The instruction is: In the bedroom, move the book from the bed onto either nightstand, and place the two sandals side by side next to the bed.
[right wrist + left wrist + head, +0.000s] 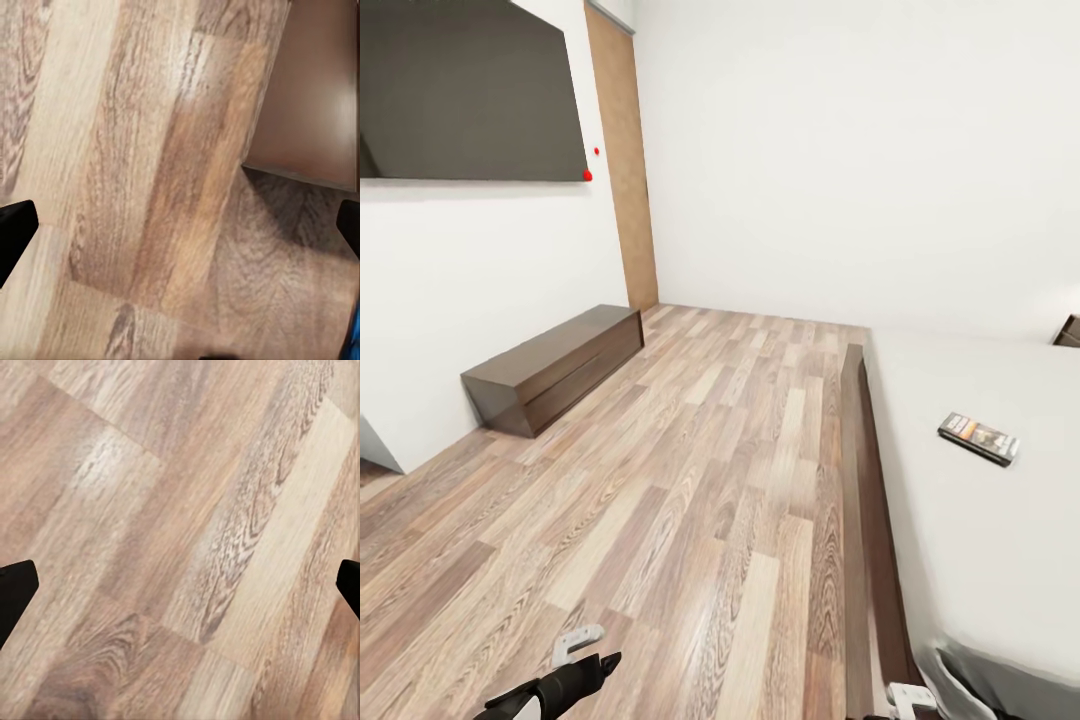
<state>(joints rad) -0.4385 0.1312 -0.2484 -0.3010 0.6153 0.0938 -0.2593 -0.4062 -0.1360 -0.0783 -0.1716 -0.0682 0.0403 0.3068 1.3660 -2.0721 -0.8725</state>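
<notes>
The book lies on the bed at the head view's right. Both the left pincer and right pincer gape wide over the floor.

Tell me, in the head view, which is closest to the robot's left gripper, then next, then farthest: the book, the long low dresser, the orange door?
From the left gripper, low at the picture's left:
1. Dresser, along the left wall.
2. Book, on the bed at right.
3. Door, at the far corner.
</notes>
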